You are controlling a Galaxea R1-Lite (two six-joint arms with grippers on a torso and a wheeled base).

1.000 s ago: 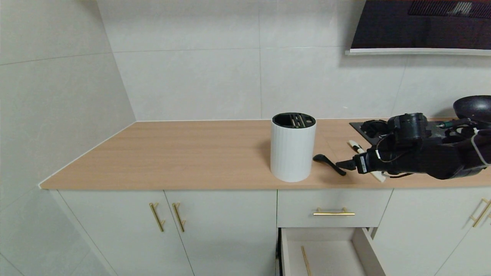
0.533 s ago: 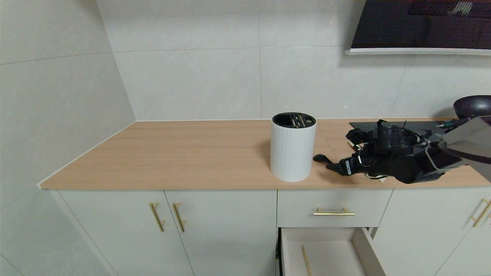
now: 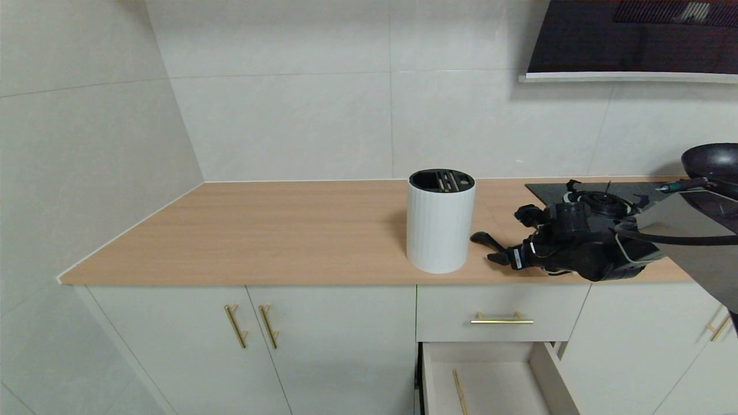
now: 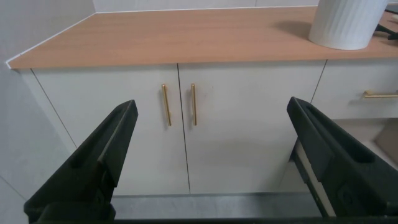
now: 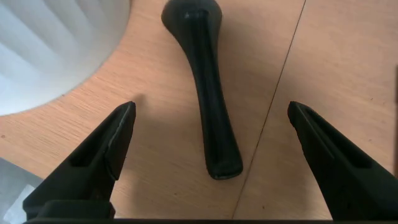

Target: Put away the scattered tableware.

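A black spoon (image 3: 484, 238) lies flat on the wooden counter (image 3: 277, 230) just right of a white ribbed utensil holder (image 3: 440, 228). My right gripper (image 3: 500, 258) is low over the counter at the spoon's handle end, open. In the right wrist view the spoon (image 5: 204, 87) lies between the two spread fingers (image 5: 93, 165), untouched, with the utensil holder (image 5: 56, 43) beside it. My left gripper (image 4: 211, 165) is open and empty, down in front of the cabinet doors (image 4: 180, 124).
A drawer (image 3: 490, 380) under the counter stands pulled out with chopsticks (image 3: 459, 392) inside. A gas hob (image 3: 599, 199) and a black pan (image 3: 712, 161) sit at the counter's right end. A range hood (image 3: 634, 40) hangs above.
My right gripper has come down and moved left, from above the counter to the spoon's handle. The white-handled utensil seen earlier is now hidden behind the arm.
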